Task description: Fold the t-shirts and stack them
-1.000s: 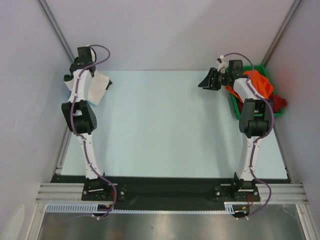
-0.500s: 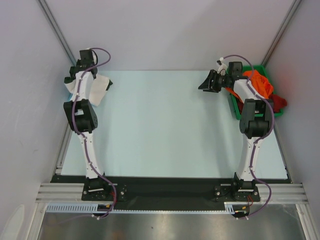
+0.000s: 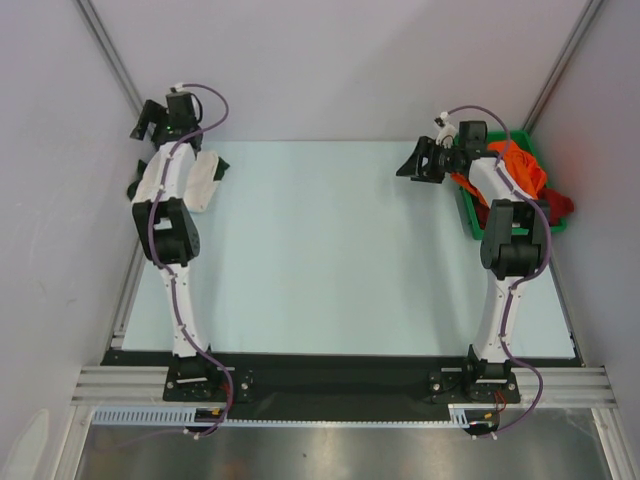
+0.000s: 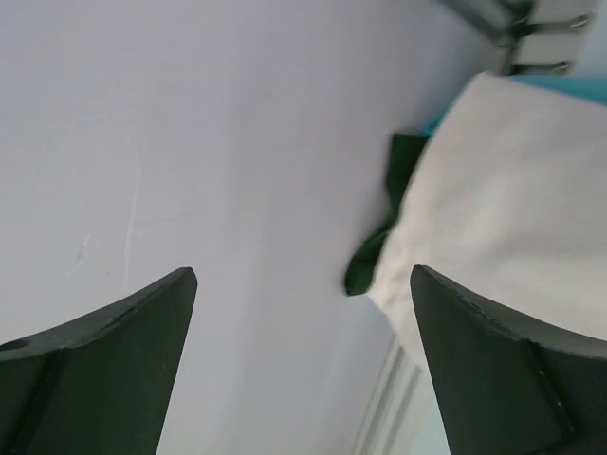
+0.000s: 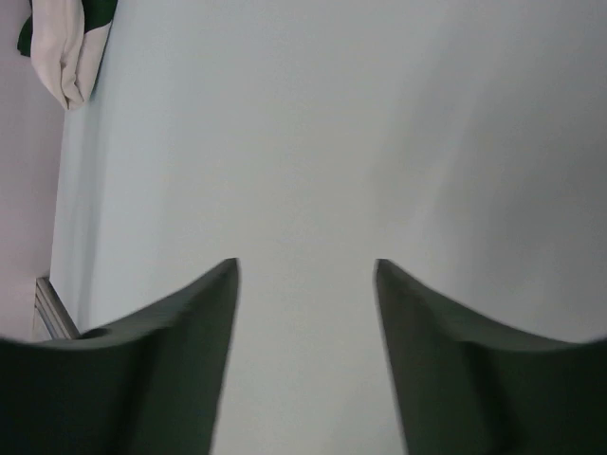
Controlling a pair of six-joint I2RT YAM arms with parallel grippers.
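A folded cream t-shirt (image 3: 205, 178) with dark green sleeves lies at the table's far left corner, partly under the left arm. My left gripper (image 3: 146, 122) hangs above and behind it near the left wall, open and holding nothing. In the left wrist view the gripper (image 4: 303, 275) faces the wall, with the cream t-shirt (image 4: 512, 190) and a green sleeve (image 4: 366, 269) beyond its right finger. My right gripper (image 3: 418, 162) hovers open over bare table at the far right, just left of the bin. The right wrist view shows the gripper (image 5: 305, 263) open and the cream t-shirt (image 5: 64, 57) far off.
A green plastic bin (image 3: 467, 215) stands at the far right edge, holding an orange t-shirt (image 3: 520, 165) and a dark red one (image 3: 560, 207). The pale blue table top (image 3: 330, 250) spreads between the arms. Grey walls close in on the left, back and right.
My left gripper has opened wide, let go of the cream t-shirt and lifted back toward the wall. The shirt now lies flatter. My right gripper has opened wider in place.
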